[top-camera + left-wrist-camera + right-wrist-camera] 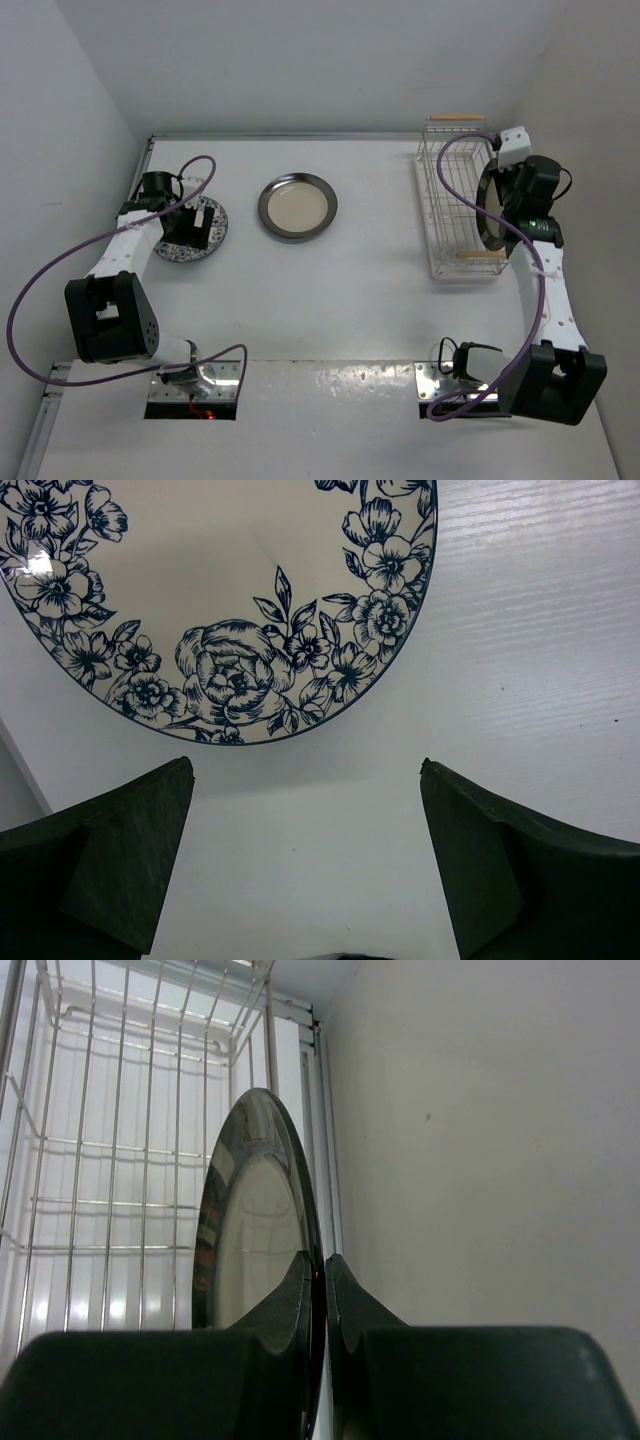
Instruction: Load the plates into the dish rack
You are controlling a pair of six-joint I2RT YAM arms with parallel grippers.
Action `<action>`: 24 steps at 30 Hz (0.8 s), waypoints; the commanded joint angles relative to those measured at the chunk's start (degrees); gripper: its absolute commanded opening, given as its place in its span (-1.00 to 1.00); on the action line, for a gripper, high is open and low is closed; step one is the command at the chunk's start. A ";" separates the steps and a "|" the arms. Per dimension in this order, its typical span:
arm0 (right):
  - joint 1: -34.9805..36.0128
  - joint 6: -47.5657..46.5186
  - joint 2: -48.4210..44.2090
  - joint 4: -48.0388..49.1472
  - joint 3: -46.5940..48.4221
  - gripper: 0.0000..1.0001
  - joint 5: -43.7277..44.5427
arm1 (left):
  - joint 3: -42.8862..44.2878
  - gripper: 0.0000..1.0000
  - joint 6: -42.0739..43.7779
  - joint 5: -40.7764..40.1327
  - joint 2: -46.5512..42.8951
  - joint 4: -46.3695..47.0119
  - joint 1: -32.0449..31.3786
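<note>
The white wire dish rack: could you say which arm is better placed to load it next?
Right: right gripper grips an upright dark-rimmed plate at the rack; left gripper is open, empty.

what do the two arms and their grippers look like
Both are the same build. The left arm and right arm have white links between chunky black joint housings, and each is trailed by a looping purple cable. The left gripper and right gripper have dark, wedge-shaped fingers with matte, slightly textured faces.
</note>
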 commanded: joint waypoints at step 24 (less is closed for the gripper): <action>-2.34 4.53 0.59 11.55 -7.74 -0.63 -4.82 | 7.23 1.00 2.34 0.96 5.40 -3.90 1.09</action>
